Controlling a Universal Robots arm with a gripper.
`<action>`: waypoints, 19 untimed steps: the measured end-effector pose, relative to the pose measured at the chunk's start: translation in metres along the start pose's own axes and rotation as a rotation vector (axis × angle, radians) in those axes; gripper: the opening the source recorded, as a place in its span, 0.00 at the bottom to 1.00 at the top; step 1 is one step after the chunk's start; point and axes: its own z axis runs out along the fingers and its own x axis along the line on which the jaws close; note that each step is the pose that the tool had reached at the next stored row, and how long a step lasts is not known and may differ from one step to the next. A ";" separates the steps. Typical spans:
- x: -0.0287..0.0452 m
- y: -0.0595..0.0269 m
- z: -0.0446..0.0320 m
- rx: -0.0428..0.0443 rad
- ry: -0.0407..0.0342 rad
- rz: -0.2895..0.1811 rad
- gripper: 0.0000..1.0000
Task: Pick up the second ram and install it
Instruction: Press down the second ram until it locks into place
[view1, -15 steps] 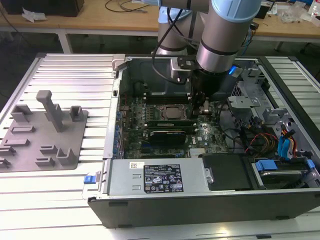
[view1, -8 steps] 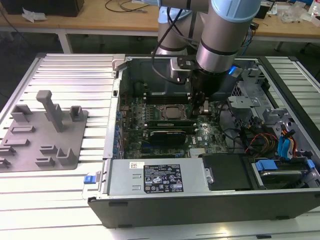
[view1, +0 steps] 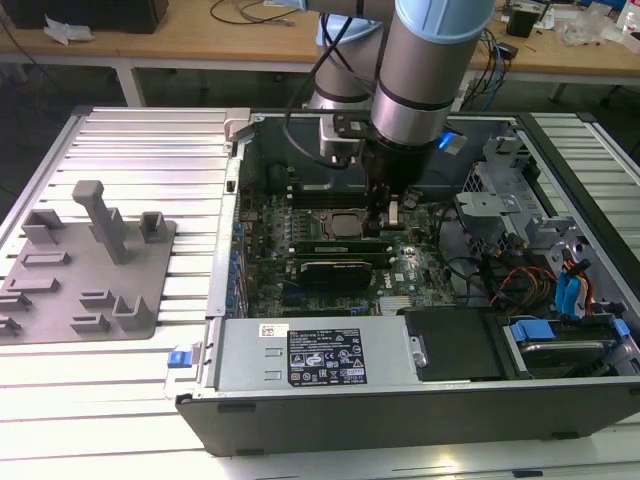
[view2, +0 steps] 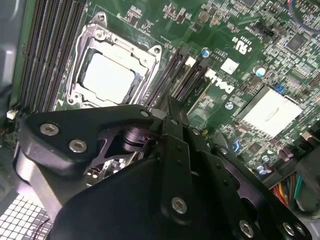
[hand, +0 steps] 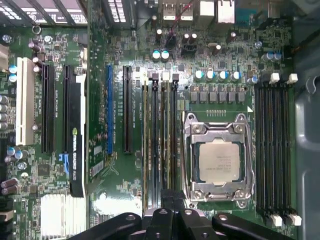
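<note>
A slatted metal table (view1: 130, 140) is seen in the exterior view, and an open computer case (view1: 420, 400) lies on it. Toward the exterior view's left, a grey fixture plate (view1: 85, 265) rests on the slats, well apart from the case opening. The grey robot arm (view1: 425, 70) is lowered into the case from above.

Inside the case, a green motherboard (hand: 100, 60) is laid flat. A black oblong card (hand: 75, 135) is seated in one of its long slots. The processor socket (hand: 220, 160), framed in metal, is seen in both wrist views (view2: 107, 75). It is flanked on each side by a bank of black memory slots (hand: 272, 150).

The gripper (view1: 383, 215) is held low over the slot bank just beside the socket, between the socket and the black card. Its black tip is seen in both wrist views (hand: 172, 202) (view2: 170, 112). It is shut; whether it is pinching something thin cannot be told.

Two thin sticks are stood on edge in that bank. The second ram (hand: 164, 140) is the one nearer the socket, lying in line with the gripper tip. Whether it is fully seated cannot be told. The other stick (hand: 145, 140) is placed in the slot farthest from the socket.
</note>
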 end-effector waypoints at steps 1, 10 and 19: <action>0.0000 0.0030 0.0001 0.0003 0.0000 0.000 0.08; 0.0001 0.0229 0.0010 0.0025 -0.0002 0.000 0.08; 0.0004 0.0541 0.0026 0.0045 -0.0001 0.000 0.08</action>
